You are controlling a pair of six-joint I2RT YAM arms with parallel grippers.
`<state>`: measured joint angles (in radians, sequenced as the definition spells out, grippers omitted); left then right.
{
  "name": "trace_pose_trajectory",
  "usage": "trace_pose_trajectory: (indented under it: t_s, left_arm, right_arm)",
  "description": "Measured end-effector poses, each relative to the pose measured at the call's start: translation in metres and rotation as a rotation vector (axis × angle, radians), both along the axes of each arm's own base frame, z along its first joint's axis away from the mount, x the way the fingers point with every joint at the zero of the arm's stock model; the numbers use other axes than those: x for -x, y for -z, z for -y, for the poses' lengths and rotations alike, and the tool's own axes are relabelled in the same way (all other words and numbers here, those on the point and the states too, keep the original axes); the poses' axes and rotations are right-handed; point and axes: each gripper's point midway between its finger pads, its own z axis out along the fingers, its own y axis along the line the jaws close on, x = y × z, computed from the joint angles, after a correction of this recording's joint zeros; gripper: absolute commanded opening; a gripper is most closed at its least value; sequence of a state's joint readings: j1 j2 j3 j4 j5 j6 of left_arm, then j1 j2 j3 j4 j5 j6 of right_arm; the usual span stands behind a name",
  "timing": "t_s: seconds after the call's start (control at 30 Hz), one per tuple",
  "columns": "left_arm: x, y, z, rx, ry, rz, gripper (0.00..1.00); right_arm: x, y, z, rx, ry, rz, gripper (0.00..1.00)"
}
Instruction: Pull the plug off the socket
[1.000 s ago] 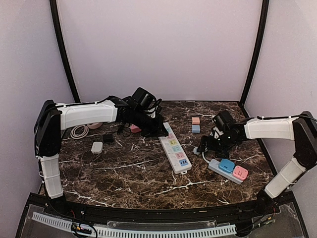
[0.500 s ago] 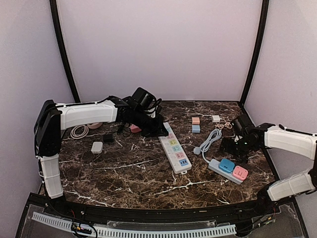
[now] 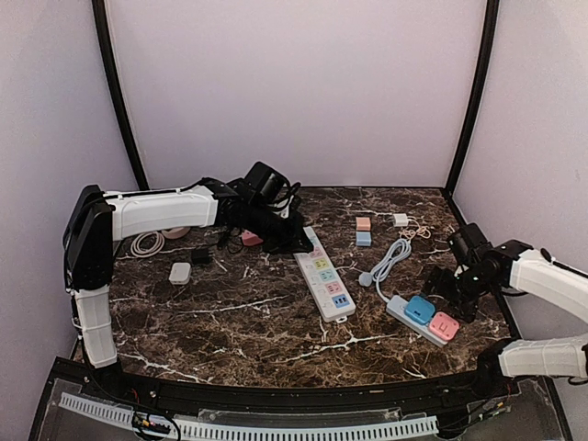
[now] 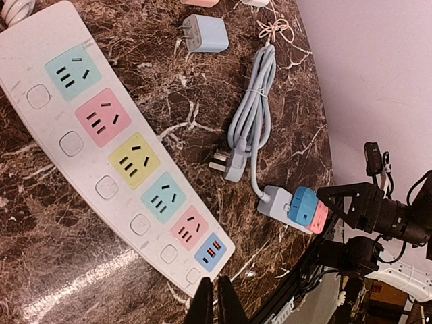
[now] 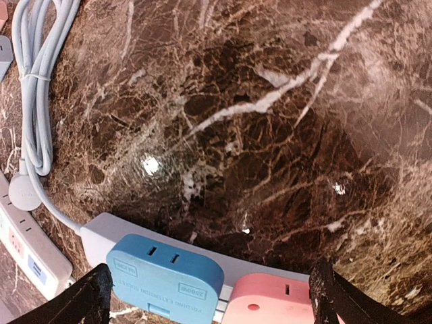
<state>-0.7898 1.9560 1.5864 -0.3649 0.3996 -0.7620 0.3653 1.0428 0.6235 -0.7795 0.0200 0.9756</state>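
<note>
Between the right gripper's [image 5: 212, 297] parted jaws sit the blue plug [image 5: 165, 275] and pink plug [image 5: 270, 297] (seemingly untouched).

**No legible lettering**

Only one marking shows. The blue plug [image 5: 165, 275], seated in the small grey socket strip [image 5: 94, 236] near the right edge of the desk [image 5: 270, 135], carries two short lines of raised lettering on its face in the right wrist view. The characters are too small and blurred to make out. Nothing else bears readable print.
</note>
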Motion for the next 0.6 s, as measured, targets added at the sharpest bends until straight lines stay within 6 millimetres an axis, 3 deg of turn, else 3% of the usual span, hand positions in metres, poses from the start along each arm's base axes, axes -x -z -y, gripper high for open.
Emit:
trace_pose_trajectory:
  t_s: [0.13,0.33,0.47,0.6]
  left_arm:
    - [0.000,-0.002,0.002,0.011,0.004,0.004,0.05]
    - [-0.001,-0.003,0.003,0.017,0.007,0.009,0.04]
    - [-0.001,-0.004,0.003,0.018,0.008,0.011,0.04]
    - [-0.001,-0.003,0.003,0.021,0.010,0.012,0.04]
  right_arm:
    - [0.012,0.002,-0.002,-0.046,0.029,-0.019,0.99]
    - [0.005,0.002,-0.013,-0.083,0.010,0.014,0.99]
    - [-0.002,0.001,-0.041,-0.148,-0.074,0.041,0.99]
    - [0.020,0.015,-0.073,-0.213,-0.192,-0.071,0.99]
